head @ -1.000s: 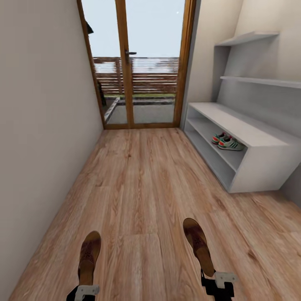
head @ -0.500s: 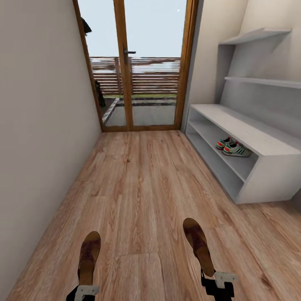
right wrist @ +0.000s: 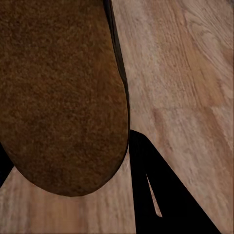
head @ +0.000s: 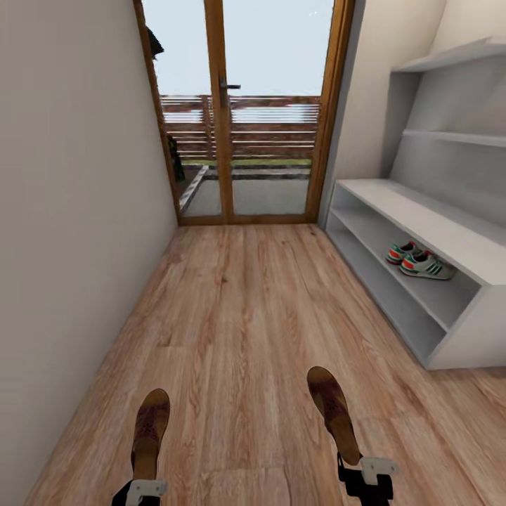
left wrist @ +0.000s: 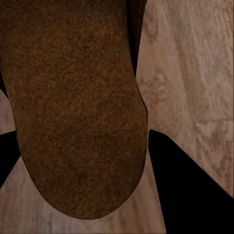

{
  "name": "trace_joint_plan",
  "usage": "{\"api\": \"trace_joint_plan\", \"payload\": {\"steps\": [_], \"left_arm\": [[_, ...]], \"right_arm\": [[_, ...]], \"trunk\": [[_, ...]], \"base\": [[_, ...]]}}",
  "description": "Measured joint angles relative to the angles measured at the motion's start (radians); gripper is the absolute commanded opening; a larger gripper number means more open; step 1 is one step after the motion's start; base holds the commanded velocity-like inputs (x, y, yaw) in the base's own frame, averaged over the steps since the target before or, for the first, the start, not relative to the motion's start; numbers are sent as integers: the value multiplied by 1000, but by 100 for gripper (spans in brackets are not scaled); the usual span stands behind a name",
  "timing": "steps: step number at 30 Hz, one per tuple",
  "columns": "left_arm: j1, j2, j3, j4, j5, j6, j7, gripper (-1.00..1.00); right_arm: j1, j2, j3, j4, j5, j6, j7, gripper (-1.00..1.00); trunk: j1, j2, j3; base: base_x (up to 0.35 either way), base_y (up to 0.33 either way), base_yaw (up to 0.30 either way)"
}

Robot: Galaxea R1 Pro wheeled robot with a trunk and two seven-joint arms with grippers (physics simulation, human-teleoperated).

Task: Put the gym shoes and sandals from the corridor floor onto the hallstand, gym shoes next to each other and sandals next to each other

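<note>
Each of my grippers carries one brown sandal above the corridor floor. My left gripper is shut on the heel of the left sandal, whose tan footbed looms close in the left wrist view. My right gripper is shut on the heel of the right sandal, also seen close up as a sandal in the right wrist view. The two gym shoes stand side by side on the upper open tier of the pale grey hallstand along the right wall.
A glazed wooden door closes the corridor's far end. A plain wall runs along the left. Staggered shelves rise above the hallstand's bench. Wood flooring stretches between me and the rack.
The whole view has shifted: the hallstand and gym shoes slid to the right and lower in the picture, so the camera moved. Both sandals stay held in the same place in the picture.
</note>
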Motion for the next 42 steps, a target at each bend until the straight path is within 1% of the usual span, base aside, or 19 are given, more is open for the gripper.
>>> {"api": "trace_joint_plan", "payload": {"steps": [5, 42], "left_arm": [[0, 0, -1, 0, 0, 0, 0, -100], [0, 0, -1, 0, 0, 0, 0, -100]], "right_arm": [[0, -1, 0, 0, -1, 0, 0, -100], [0, -1, 0, 0, -3, 0, -3, -100]], "trunk": [[0, 0, 0], [0, 0, 0]], "base": [[336, 126, 71], [336, 126, 1]]}}
